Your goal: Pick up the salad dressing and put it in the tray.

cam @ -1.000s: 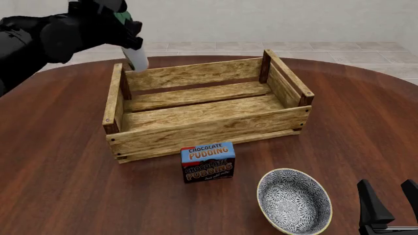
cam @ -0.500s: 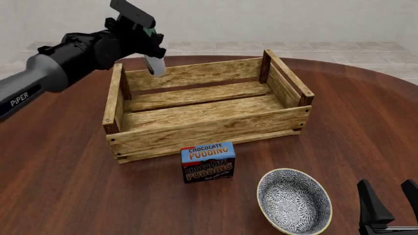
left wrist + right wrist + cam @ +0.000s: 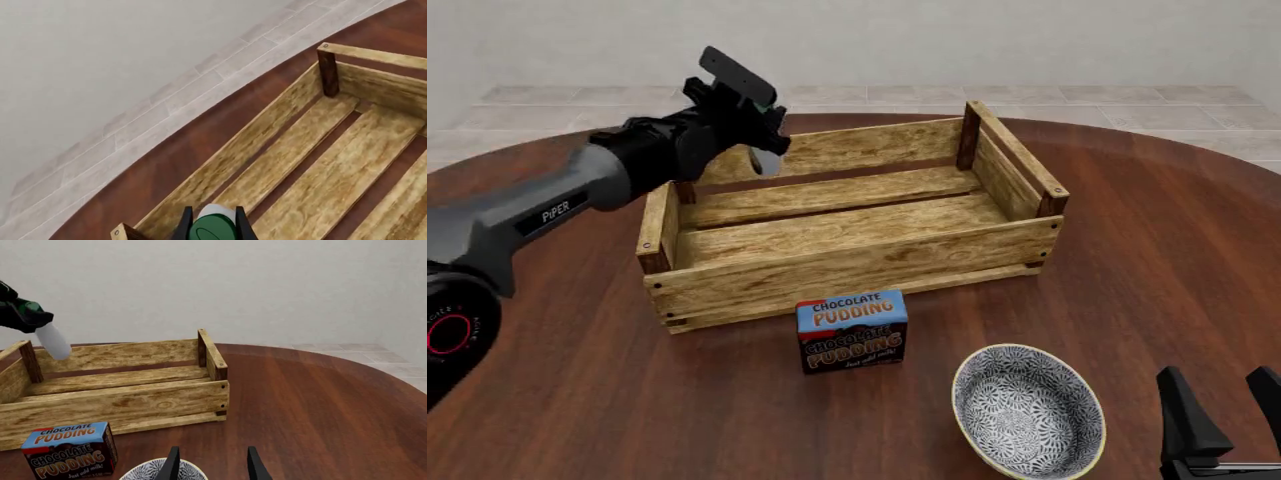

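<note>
Pale bottle: salad dressing point(image 3: 763, 160) has moved rightward, now above the tray's point(image 3: 854, 262) back-left corner.
Left gripper point(image 3: 751, 122): clamped on its green cap.
Right gripper point(image 3: 1217, 415): jaws apart, holding nothing.
Tray contents: none.

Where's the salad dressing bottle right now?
In the front view the salad dressing bottle hangs in the left hand, held above the far-left corner of the wooden crate, not yet inside.

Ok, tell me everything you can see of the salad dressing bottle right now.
The salad dressing is a small, pale whitish-grey bottle with a green cap. The left gripper holds it by the cap end, jaws shut on it, its body hanging tilted in the air above the tray's far left corner. Only the jaws touch it; no label is readable.
</note>
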Motion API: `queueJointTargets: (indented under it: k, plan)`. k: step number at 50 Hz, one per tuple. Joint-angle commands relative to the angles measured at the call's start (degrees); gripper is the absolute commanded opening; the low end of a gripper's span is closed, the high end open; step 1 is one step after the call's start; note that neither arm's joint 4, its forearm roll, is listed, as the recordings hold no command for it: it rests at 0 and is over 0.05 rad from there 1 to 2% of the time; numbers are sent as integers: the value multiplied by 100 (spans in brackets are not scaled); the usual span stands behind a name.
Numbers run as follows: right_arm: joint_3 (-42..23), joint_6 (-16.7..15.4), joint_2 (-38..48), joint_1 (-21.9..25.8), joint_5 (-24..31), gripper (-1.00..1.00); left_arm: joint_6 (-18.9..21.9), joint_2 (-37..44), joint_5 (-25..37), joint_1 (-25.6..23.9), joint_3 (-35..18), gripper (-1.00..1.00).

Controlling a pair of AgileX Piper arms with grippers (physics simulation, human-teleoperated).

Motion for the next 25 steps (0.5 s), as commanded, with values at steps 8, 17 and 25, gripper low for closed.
queueJointTargets:
  k: [8, 17, 25]
  plan:
    - [0, 0, 1, 1, 0, 100, 241, 408, -520, -29, 48, -100]
    - [0, 0, 0, 0, 0, 100, 354, 566, -633, -97, 124, -100]
    - [0, 0, 1, 1, 0, 100, 545, 756, -733, -124, 174, -100]
